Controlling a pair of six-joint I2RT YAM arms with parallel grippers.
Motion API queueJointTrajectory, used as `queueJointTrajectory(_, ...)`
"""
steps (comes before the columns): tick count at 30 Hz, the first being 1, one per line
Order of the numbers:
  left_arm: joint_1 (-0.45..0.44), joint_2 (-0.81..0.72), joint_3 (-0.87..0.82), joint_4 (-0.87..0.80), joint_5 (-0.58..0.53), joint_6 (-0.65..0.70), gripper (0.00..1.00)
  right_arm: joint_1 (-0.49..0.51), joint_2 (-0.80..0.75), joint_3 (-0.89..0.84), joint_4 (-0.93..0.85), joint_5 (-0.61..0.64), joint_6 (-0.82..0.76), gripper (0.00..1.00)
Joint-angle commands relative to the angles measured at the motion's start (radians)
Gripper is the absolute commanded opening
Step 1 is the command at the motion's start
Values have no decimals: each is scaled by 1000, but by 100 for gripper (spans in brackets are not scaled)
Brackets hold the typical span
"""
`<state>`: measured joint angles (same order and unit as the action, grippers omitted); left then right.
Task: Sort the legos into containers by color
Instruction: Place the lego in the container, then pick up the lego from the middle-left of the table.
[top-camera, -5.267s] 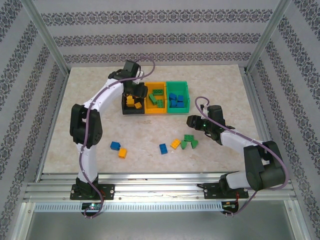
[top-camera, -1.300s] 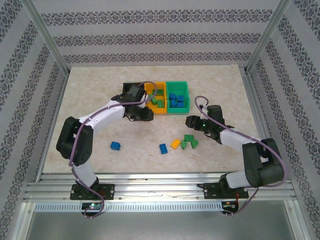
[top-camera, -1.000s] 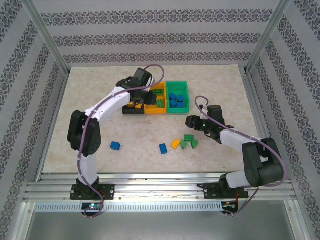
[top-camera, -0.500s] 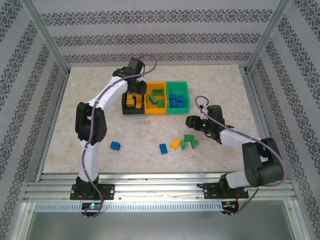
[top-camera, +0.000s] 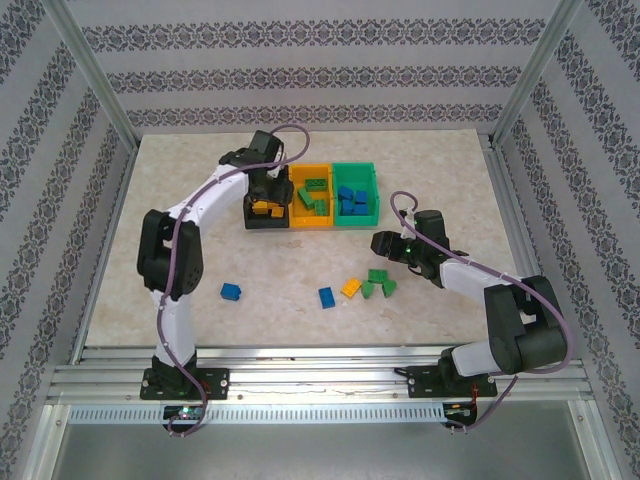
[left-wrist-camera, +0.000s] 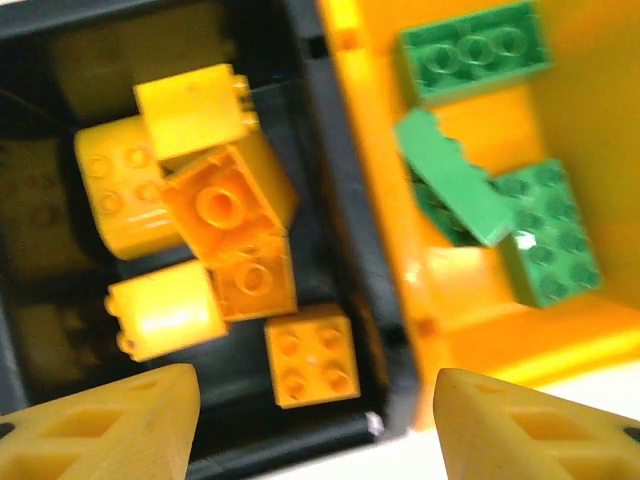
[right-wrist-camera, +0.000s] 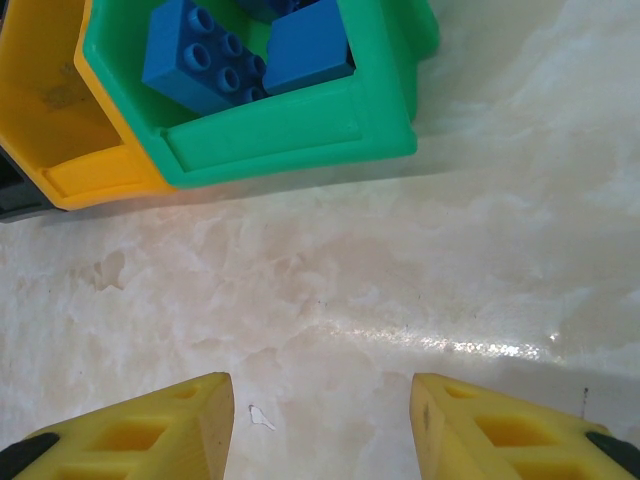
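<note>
The containers stand in a row at the back: black bin (top-camera: 252, 222), orange bin (top-camera: 298, 219), green bin (top-camera: 368, 213). My left gripper (top-camera: 268, 192) hangs over the black bin, jaws open (left-wrist-camera: 315, 415) and holding nothing. Below it lie several yellow-orange legos (left-wrist-camera: 215, 205), a small square one (left-wrist-camera: 312, 357) nearest the fingertips. Green legos (left-wrist-camera: 475, 50) lie in the orange bin (left-wrist-camera: 370, 180); blue legos (right-wrist-camera: 200, 55) lie in the green bin (right-wrist-camera: 290, 130). My right gripper (top-camera: 383, 243) is open (right-wrist-camera: 322, 420) low over bare table, just in front of the green bin.
Loose legos remain on the table: a blue one (top-camera: 231, 291) at the left, a blue one (top-camera: 326, 297), an orange one (top-camera: 351, 287) and a cluster of three green ones (top-camera: 378, 284) below the right gripper. Aluminium frame posts and patterned walls ring the table.
The left arm swung from the table up over the black bin and its jaws opened there. An orange lego left the table's left side. The right arm has not moved.
</note>
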<state>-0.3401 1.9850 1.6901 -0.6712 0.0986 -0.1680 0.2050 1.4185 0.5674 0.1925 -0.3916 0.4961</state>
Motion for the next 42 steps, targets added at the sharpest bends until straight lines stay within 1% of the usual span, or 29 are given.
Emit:
queueJointTrajectory(1, -53, -107, -109, 177, 137, -43, 60, -6, 1, 20, 25, -4, 2, 50)
queueJointTrajectory(3, -94, -139, -188, 259, 195, -51, 60, -8, -9, 16, 22, 6, -4, 50)
queueJointTrajectory(5, -143, -158, -237, 291, 221, -41, 60, -13, -32, 8, 17, 27, -9, 50)
queueJointTrajectory(8, -207, -186, -313, 341, 246, -12, 60, -45, -69, -14, 21, 30, -1, 50)
queueJointTrajectory(13, -275, -218, -441, 446, 291, 7, 59, -89, -86, -37, 33, 18, 13, 50)
queueJointTrajectory(18, -335, -228, -514, 469, 326, 48, 59, -97, -71, -36, 47, 4, 24, 50)
queueJointTrajectory(20, -366, -224, -525, 452, 344, 79, 59, -101, -63, -34, 52, -9, 32, 50)
queueJointTrajectory(26, -450, -208, -503, 332, 306, 203, 59, -105, -50, -37, 69, -28, 46, 50)
queueJointTrajectory(30, -495, -167, -453, 247, 232, 256, 60, -105, -46, -37, 76, -35, 49, 50)
queueJointTrajectory(33, -529, -126, -421, 225, 196, 270, 61, -107, -50, -41, 80, -34, 51, 50)
queueJointTrajectory(35, -559, -105, -408, 233, 122, 264, 63, -108, -46, -40, 82, -36, 52, 50)
queueJointTrajectory(36, -569, -89, -398, 238, 106, 257, 63, -107, -45, -38, 79, -39, 53, 50)
queueJointTrajectory(42, -590, -20, -354, 213, 22, 210, 64, -108, -48, -40, 78, -39, 52, 50)
